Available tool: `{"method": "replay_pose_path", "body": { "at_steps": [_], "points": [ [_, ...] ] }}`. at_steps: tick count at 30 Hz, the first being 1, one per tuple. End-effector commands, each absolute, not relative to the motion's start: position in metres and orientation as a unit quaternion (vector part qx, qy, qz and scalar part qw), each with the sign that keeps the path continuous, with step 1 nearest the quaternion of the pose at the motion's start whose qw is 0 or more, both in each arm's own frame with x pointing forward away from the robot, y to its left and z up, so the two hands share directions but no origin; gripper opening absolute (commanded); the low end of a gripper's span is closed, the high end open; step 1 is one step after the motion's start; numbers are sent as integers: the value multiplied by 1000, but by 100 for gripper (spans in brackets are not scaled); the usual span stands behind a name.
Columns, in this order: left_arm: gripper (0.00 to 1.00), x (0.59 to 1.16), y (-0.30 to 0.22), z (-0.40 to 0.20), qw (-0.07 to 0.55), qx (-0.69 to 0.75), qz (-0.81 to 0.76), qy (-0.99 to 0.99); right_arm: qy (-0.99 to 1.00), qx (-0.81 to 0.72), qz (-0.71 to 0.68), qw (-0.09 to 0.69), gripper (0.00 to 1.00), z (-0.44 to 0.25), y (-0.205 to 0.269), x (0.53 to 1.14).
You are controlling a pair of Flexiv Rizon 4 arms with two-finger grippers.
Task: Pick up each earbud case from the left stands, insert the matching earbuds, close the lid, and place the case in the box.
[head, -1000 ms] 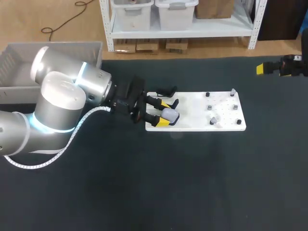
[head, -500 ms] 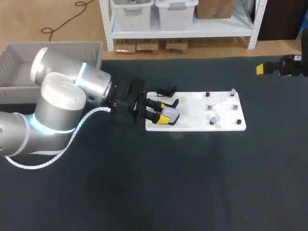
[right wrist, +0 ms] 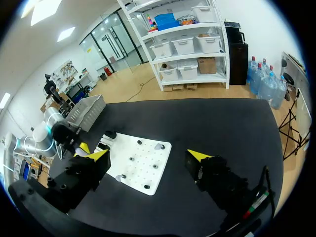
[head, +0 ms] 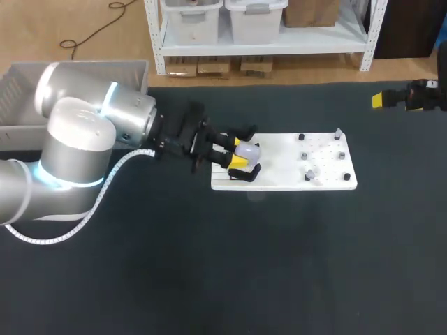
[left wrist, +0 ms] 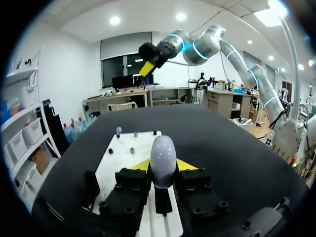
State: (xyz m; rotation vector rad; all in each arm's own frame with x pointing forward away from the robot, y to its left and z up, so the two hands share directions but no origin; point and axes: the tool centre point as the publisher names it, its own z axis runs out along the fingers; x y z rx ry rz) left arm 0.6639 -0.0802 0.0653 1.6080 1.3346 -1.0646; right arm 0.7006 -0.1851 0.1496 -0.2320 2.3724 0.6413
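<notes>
A pale lavender, egg-shaped earbud case (head: 246, 149) hangs just over the left end of the white board (head: 293, 183), with my left gripper (head: 240, 153) shut on it. In the left wrist view the case (left wrist: 163, 155) stands upright between the yellow fingertips (left wrist: 140, 165) of my left gripper (left wrist: 163, 167). Two black stands (head: 244, 130) (head: 245, 174) sit bare on either side of it. Small earbuds (head: 308, 174) rest on pegs at the board's right half. My right gripper (head: 408, 98) (right wrist: 148, 157) hovers open and empty far off at the back right.
A grey box (head: 77, 73) sits at the table's back left, behind my left arm. In the right wrist view the white board (right wrist: 140, 165) lies ahead of the gripper, and the grey box (right wrist: 88, 107) beyond it. Dark table surface stretches along the front.
My left gripper has shut on the case and lifted it off the nearer black stand, carrying it slightly toward the back. The right arm has not moved.
</notes>
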Motion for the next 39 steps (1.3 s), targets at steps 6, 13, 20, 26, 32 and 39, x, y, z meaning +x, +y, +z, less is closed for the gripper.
{"method": "replay_pose_path", "body": {
  "at_steps": [6,13,20,26,32,39],
  "points": [
    [0,651,-74,104,440,608,-435,498,907,-89,245,330,100,150,-186,700],
    [0,651,-73,115,453,589,-467,479,907,-89,245,330,100,150,-186,700],
    [0,650,-73,116,454,586,-473,475,907,-89,245,330,100,150,-186,700],
    [0,650,-73,116,454,586,-473,475,907,-89,245,330,100,150,-186,700],
    [0,650,-73,116,454,586,-473,475,905,-99,251,330,100,151,-181,701],
    [0,637,-78,119,470,573,-478,472,899,-164,253,318,100,169,-155,692]
  ]
}}
